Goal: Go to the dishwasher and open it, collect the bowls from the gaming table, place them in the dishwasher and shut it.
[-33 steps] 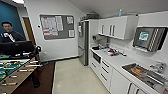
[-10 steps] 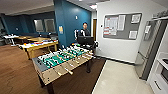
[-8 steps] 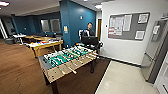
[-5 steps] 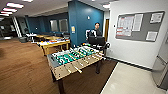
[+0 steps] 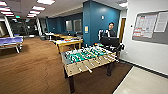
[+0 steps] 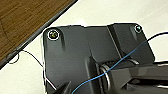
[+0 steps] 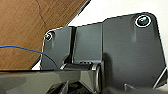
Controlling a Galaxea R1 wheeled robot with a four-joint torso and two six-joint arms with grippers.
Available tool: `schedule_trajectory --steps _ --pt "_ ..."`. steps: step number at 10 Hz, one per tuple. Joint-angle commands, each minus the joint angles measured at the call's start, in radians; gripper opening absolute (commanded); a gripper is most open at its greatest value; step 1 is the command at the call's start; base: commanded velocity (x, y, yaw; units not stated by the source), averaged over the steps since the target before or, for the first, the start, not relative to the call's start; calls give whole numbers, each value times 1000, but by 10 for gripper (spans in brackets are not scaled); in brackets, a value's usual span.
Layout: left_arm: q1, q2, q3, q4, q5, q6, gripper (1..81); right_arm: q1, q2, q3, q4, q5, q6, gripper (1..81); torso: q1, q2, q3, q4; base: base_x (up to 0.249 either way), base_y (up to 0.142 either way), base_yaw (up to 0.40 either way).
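Far back in the room, beside the blue pillar (image 5: 93, 22), stands a long table (image 5: 68, 43) with a pale top and a yellowish edge; it is too small and blurred to tell what lies on it, and no bowl can be made out. Nearer, in the middle of the head view, stands the foosball table (image 5: 88, 58), which seems to be the gaming table, with its green field and rods with handles (it is set at an angle on the brown carpet). Just behind it a person (image 5: 110, 32) stands with a dark control rig.

The brown carpet (image 5: 32, 70) covers most of the floor, and at the right it meets a pale smooth floor (image 5: 142, 82) along a dark strip. On the white wall at the right hangs a grey notice board (image 5: 151, 26) with papers. At the far left stands a blue table (image 5: 10, 41), well apart from the others. Ceiling lights run in rows above.

In both wrist views the same edge between carpet and pale floor shows beneath the robot's dark plate. Whether the fingers of the left or the right gripper are spread or pressed together, one cannot tell.
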Motion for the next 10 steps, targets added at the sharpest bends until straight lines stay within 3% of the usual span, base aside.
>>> schedule_trajectory --steps 1,10 --pt "-47 -9 3 13 47 9 811 47 -6 4 -20 -37 -1 811 0 0 0 0 0 0 356" --pt "-47 -14 -2 8 47 8 811 58 12 3 -28 -44 -3 811 0 0 0 0 0 0 355"
